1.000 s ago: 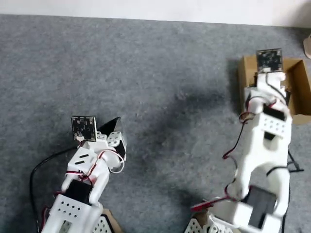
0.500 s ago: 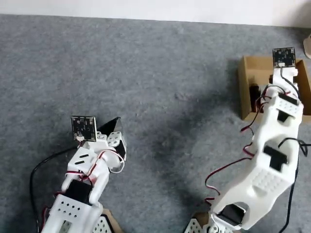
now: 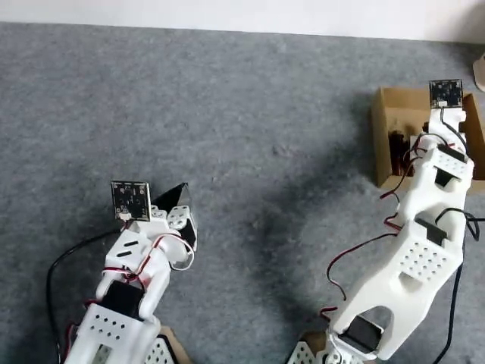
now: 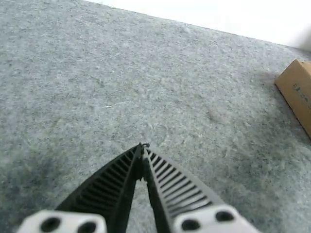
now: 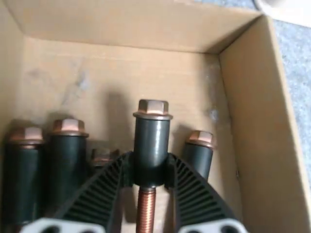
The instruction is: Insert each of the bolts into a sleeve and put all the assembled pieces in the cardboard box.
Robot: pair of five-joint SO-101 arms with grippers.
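Observation:
My right gripper is shut on an assembled piece, a black sleeve with a copper bolt through it, its hex head pointing at the box's far wall. It hangs inside the cardboard box, above several other assembled pieces lying on the box floor. In the high view the right arm stretches over the cardboard box at the far right. My left gripper is shut with nothing in it, low over the grey carpet, near the front left in the high view.
Grey carpet covers the table between the arms. The box corner shows far off in the left wrist view. A pale round object sits at the right edge beyond the box.
The right arm has stretched out farther over the box, carrying the assembled piece deeper in. The left arm has kept still.

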